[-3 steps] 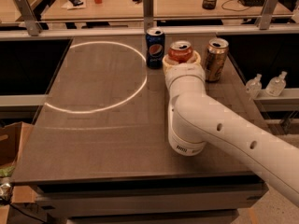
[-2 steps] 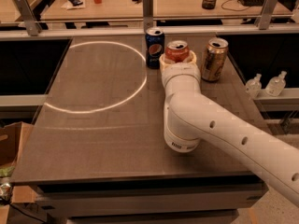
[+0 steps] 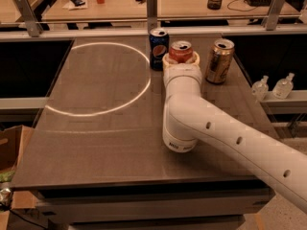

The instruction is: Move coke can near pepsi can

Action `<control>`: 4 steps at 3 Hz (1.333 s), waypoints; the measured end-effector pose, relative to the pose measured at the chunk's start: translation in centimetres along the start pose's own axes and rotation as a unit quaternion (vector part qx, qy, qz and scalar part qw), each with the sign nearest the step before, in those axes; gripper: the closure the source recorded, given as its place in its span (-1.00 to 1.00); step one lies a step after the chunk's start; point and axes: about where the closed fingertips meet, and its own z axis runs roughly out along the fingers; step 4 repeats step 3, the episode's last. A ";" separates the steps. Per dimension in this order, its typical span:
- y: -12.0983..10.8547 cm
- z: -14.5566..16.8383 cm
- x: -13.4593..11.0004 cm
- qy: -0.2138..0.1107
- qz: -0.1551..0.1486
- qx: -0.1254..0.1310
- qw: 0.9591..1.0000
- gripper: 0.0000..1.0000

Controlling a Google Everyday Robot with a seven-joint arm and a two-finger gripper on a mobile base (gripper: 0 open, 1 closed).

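At the far edge: the coke can point(image 3: 181, 51) stands a little right of the middle of the table point(image 3: 96, 143), with the pepsi can point(image 3: 158, 49) just beside it on the left and a gold-tan can point(image 3: 219, 61) near it on the right.
Gripper: my gripper point(image 3: 181, 59) is at the coke can, and the arm point(image 3: 230, 138) reaches in from the near right corner. The cream fingers point(image 3: 166, 60) sit on either side of the can and look closed on it, so I read it as held.
Coke can: upright, silver top showing above the fingers. The wrist hides its base, so I cannot tell whether it rests on the table.
Pepsi can: upright by the far edge, just apart from the coke can.
Step in hand: I judge this to be the end of the carry, with the coke can already near the pepsi can.
Next move: settle the can onto the table if it is lifted, ease the jaws apart, then back straight out toward the near edge.
Risk: any sideways drift on the way out could knock the pepsi can or the gold-tan can.
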 end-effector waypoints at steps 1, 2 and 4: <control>0.5 0.4 0.3 0.001 0.006 -0.002 1.000 1.00; 1.2 0.6 0.6 -0.001 0.013 -0.007 1.000 1.00; 1.2 0.6 0.6 -0.001 0.013 -0.007 1.000 0.65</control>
